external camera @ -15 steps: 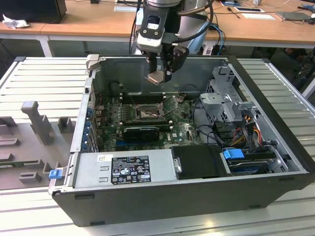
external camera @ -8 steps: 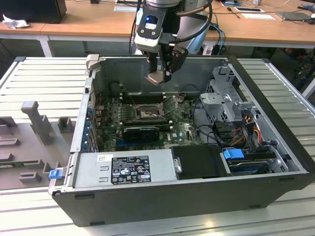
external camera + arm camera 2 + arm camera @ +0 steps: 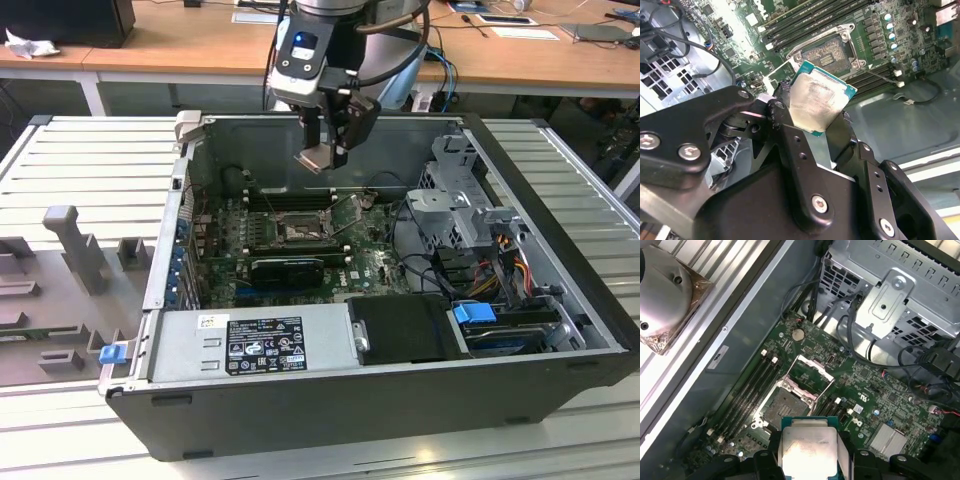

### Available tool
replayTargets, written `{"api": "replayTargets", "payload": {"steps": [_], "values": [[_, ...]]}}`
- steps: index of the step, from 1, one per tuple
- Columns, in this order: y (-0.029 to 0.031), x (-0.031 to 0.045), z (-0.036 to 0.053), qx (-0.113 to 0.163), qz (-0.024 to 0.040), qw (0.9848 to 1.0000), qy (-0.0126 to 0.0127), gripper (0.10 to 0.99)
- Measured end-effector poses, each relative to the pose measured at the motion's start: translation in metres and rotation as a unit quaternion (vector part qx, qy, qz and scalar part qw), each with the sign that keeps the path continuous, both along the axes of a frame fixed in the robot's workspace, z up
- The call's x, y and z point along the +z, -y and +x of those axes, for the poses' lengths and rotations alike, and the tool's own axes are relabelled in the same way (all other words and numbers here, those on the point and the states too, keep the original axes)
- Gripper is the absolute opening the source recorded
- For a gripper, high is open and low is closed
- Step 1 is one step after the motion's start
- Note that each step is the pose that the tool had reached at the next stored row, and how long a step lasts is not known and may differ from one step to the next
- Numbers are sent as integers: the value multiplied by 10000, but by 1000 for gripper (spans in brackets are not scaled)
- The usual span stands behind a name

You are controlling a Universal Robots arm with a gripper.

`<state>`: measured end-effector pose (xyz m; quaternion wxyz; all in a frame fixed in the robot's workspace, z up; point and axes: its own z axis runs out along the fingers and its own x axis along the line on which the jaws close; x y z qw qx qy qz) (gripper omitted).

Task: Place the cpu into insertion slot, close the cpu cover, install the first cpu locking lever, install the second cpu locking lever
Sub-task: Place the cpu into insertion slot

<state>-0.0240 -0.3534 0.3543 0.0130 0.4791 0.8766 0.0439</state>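
My gripper hangs above the open computer case, shut on the cpu, a small square chip with a pale metal top. In both wrist views the cpu sits clamped by its edges between the black fingers. The insertion slot, a dark square socket with a metal rim, lies bare on the green motherboard below and slightly ahead of the chip. The cpu cover stands swung open at the slot's side.
Long black memory slots run beside the socket. A black ribbed card, the power supply and a metal drive cage with cables crowd the case. The round silvery base of my arm rests outside the case wall.
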Motion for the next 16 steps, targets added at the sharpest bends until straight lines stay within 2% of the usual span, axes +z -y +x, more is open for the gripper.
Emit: {"api": "replayTargets", "payload": {"steps": [6, 16], "values": [[0, -5, 0, -264, 0, 9997, 0, 525], [0, -8, 0, -491, 0, 9988, 0, 525]]}}
